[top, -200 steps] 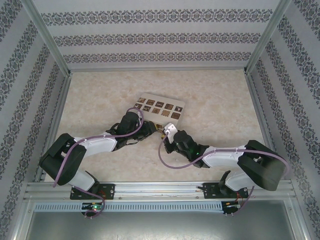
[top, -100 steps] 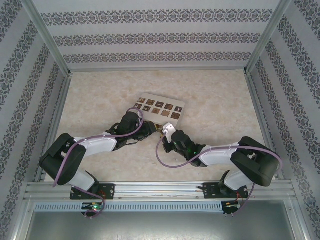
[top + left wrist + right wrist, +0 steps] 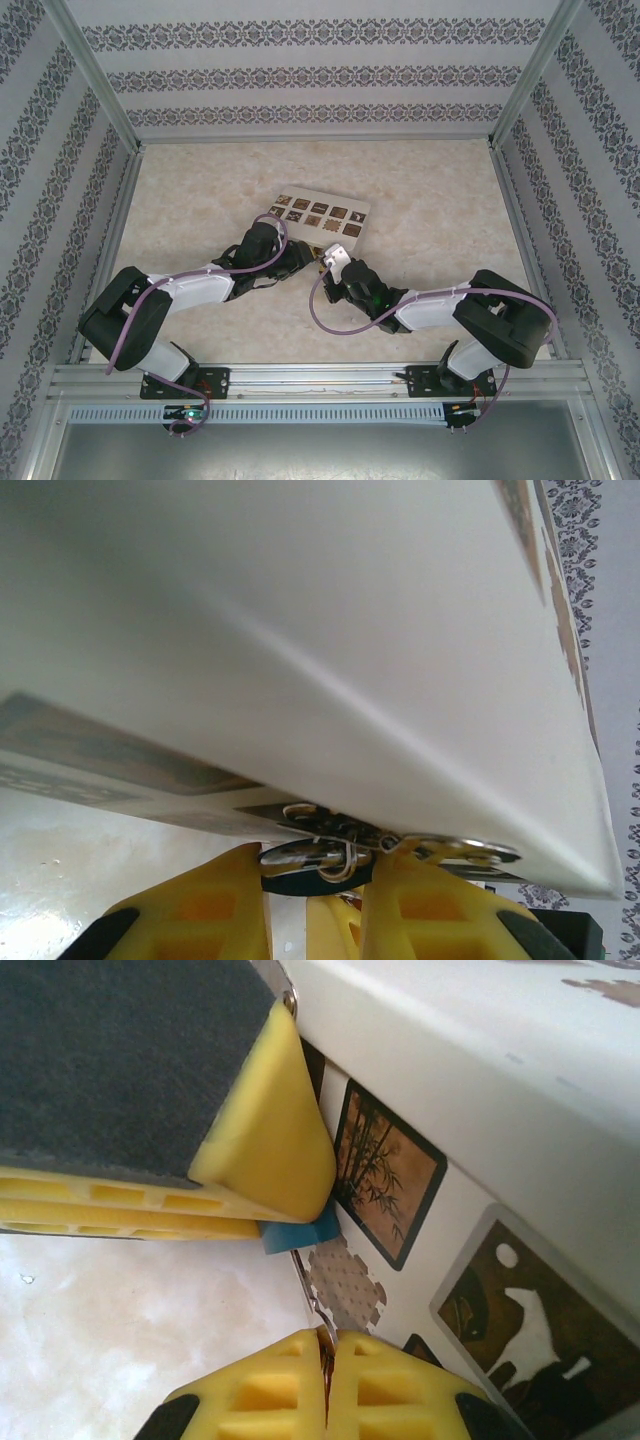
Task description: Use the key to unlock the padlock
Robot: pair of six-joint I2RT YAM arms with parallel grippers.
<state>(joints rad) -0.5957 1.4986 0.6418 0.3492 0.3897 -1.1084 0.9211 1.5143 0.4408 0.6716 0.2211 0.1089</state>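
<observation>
Padlock (image 3: 300,1232) sits at the front edge of the patterned box (image 3: 480,1110), just a blue sliver showing, with my left gripper (image 3: 316,880) pinching it. Right gripper (image 3: 327,1355) is pressed tight on a thin silver blade (the key (image 3: 310,1295), I reckon) running up to it. My worry: if it's misaligned, pushing could skid it off or twist the padlock loose.

Box (image 3: 318,214) ahead; open table (image 3: 440,195) beside

Your top view looks steeply down from above the near edge onto the whole table (image 3: 200,180). Both wrist views press close against the patterned box (image 3: 520,1060), sharing its near edge.
</observation>
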